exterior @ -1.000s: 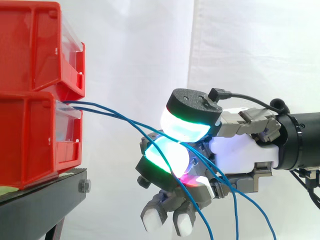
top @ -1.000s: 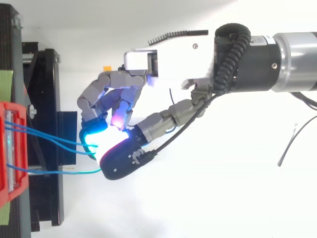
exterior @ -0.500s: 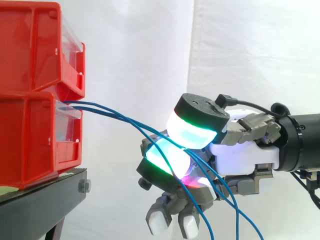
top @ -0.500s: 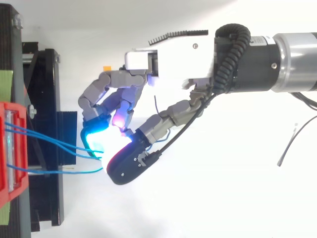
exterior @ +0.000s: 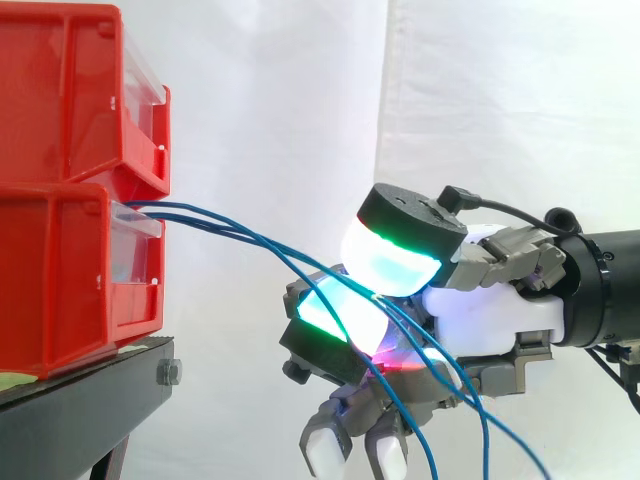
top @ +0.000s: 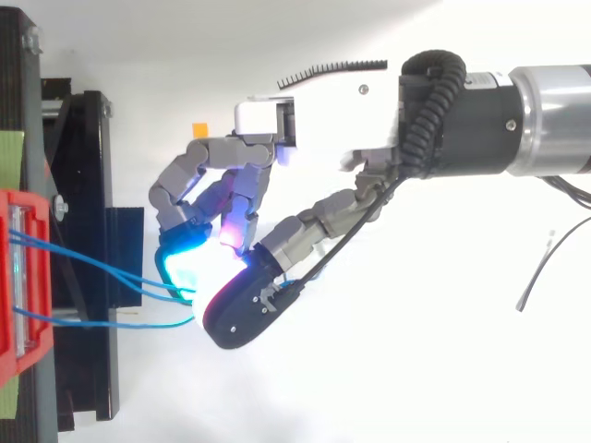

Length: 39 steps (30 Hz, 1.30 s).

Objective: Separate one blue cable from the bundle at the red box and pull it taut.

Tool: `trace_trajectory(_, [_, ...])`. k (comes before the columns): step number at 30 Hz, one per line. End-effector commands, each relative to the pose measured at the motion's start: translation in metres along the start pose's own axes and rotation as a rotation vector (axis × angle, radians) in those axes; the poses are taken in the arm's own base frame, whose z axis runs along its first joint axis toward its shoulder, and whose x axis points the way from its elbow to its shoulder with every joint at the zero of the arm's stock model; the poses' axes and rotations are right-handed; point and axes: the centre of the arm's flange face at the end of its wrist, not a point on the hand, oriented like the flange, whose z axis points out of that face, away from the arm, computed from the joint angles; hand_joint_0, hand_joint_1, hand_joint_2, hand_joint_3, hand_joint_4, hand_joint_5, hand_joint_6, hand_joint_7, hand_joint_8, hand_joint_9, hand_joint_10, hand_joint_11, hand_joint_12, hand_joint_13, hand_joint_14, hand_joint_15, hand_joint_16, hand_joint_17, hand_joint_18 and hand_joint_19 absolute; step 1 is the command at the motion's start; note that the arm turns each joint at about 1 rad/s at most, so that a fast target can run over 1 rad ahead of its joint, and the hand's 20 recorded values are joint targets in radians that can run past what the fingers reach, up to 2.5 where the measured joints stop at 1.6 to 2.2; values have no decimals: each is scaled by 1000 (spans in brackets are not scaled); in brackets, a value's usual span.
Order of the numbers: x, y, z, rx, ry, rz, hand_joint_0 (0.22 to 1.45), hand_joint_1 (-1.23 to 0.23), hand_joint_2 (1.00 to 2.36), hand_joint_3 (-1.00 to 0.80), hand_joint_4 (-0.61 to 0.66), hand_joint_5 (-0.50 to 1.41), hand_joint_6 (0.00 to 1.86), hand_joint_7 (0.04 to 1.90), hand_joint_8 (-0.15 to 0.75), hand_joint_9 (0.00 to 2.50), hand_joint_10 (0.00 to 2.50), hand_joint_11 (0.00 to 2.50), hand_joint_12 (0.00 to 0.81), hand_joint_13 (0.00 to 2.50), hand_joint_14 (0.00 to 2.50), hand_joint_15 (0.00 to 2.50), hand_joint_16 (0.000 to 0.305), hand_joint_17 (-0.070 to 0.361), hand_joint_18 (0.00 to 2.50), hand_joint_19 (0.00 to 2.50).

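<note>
My hand [exterior: 490, 315] pinches the cables [exterior: 265, 245] between its pads [exterior: 385, 268] — more than one, it seems. They run forward from the pinch to the box [exterior: 60, 260], sagging; I judge the pull goes straight back.

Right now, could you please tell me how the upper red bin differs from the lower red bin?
The blue cables come out of the front of the lower red bin; nothing comes out of the upper red bin. The lower red bin rests on the black stand, while the upper red bin sits stacked on the lower one. Both are red, with a clear front panel facing the same way.
</note>
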Motion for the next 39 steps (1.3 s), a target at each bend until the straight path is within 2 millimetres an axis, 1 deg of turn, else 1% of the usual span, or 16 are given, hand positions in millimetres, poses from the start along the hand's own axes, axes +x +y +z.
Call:
trace_trajectory(1, [2, 0, 0, 0, 3, 7, 618, -571, 1000, -500, -94, -125, 884, 1242, 287, 1278, 24, 1103, 339, 750, 20, 520, 45, 102, 738, 743])
trace_trajectory(3, [2, 0, 0, 0, 3, 7, 621, -538, 1000, -500, -85, -124, 881, 1175, 279, 1281, 24, 1092, 332, 751, 20, 520, 46, 103, 735, 748])
trace_trajectory(6, [3, 0, 1, -1, 4, 8, 624, -488, 1000, -500, -60, -121, 869, 1134, 271, 1282, 25, 1080, 337, 749, 22, 522, 46, 104, 728, 758])
trace_trajectory(10, [3, 1, 0, -1, 4, 8, 630, -490, 1000, -500, -2, -120, 835, 1127, 280, 1279, 25, 1086, 340, 747, 22, 529, 47, 105, 721, 761])
trace_trajectory(14, [3, 0, 1, 0, 3, 10, 628, -501, 1005, -441, 35, -124, 821, 1100, 286, 1265, 24, 1093, 347, 750, 22, 537, 47, 106, 715, 763])
trace_trajectory(18, [3, 1, 0, 0, 3, 10, 628, -488, 1004, -444, 51, -125, 814, 1112, 291, 1257, 25, 1094, 349, 743, 21, 534, 47, 107, 714, 765])
trace_trajectory(21, [3, 2, 1, -4, 4, 10, 595, -458, 1000, -500, 51, -127, 813, 1112, 292, 1259, 24, 1087, 350, 745, 20, 538, 48, 108, 714, 772])
trace_trajectory(26, [3, 1, 1, -2, 2, 11, 512, -432, 1000, -500, 72, -127, 812, 1098, 319, 1264, 23, 1074, 372, 763, 22, 545, 53, 118, 741, 762])
trace_trajectory(28, [3, 0, 1, 0, 3, 18, 490, -465, 1000, -500, 77, -126, 813, 1088, 327, 1272, 22, 1076, 381, 772, 19, 541, 55, 123, 755, 751])
trace_trajectory(30, [3, 0, 1, 0, 3, 27, 474, -541, 1000, -500, 90, -127, 814, 1101, 333, 1279, 22, 1083, 388, 783, 20, 537, 56, 126, 770, 745])
trace_trajectory(33, [3, 0, 1, -2, 2, 33, 478, -701, 1000, -500, 87, -140, 831, 1140, 333, 1266, 22, 1128, 385, 798, 20, 546, 55, 125, 770, 739])
trace_trajectory(34, [3, 0, 1, -2, 2, 31, 498, -773, 1000, -500, 85, -146, 838, 1157, 325, 1256, 24, 1150, 374, 794, 20, 546, 54, 121, 760, 739])
trace_trajectory(35, [3, 0, 1, -2, 2, 33, 510, -794, 1000, -500, 84, -149, 842, 1166, 321, 1249, 23, 1165, 368, 791, 20, 548, 53, 120, 754, 734])
trace_trajectory(36, [3, 1, 1, -2, 4, 33, 551, -828, 1000, -500, 75, -157, 851, 1178, 302, 1222, 24, 1211, 359, 781, 21, 559, 51, 115, 738, 738])
trace_trajectory(38, [3, 0, 1, -2, 2, 33, 597, -862, 1000, -500, 67, -164, 858, 1207, 298, 1212, 27, 1216, 352, 773, 23, 557, 50, 112, 727, 745])
trace_trajectory(39, [3, 0, 1, 0, 3, 33, 642, -876, 1000, -500, 63, -166, 863, 1213, 300, 1209, 25, 1224, 347, 775, 22, 564, 49, 111, 729, 736])
